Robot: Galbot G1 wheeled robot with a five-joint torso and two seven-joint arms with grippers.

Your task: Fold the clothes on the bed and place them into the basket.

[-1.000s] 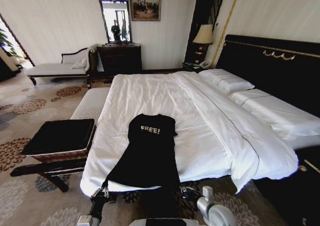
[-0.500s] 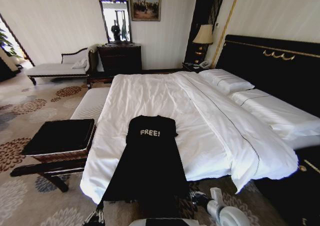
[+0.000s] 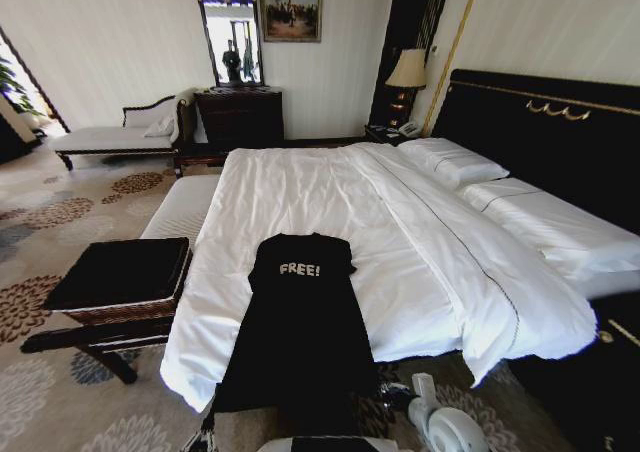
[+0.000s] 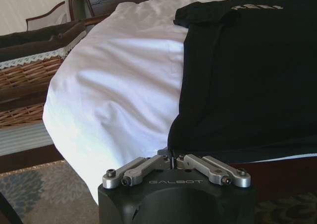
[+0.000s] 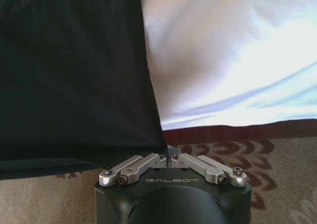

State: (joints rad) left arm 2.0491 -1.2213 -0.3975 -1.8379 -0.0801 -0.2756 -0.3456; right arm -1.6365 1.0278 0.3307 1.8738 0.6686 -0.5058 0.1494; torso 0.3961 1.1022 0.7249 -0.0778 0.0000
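Holding the T-shirt (image 3: 298, 322) by its hem, I have one bottom corner in each pincer. The garment lies lengthwise on the foot end of the bed (image 3: 300, 187), chest lettering facing up and collar toward the middle of the duvet, with the hem pulled past the mattress edge and hanging over the carpet (image 3: 60, 402).

1. Left gripper (image 4: 173, 160): fingers pressed together on the hem corner nearest the basket side. The fabric runs straight up from the pinch point, with no visible slack.
2. Right gripper (image 5: 168, 157): fingers likewise closed on the opposite hem corner, just off the bed edge above the carpet.
3. Basket (image 3: 120, 277): stands on a low dark stand beside the bed, on the robot's left, well apart from the shirt. Its black top is flat and bare.

Handling notes, as judgement. The shirt is light, thin and fully limp; it will not hold any shape and follows whichever corner is moved. It should slide easily on the smooth duvet, so dragging may bunch the sleeves or the duvet beneath. Corner grips at the hem suit a lengthwise fold, provided both corners travel at equal height and spacing to keep the edge taut. A pinch this close to the corner could slip if pulled sharply. The folding stage is early; nothing is in the basket.
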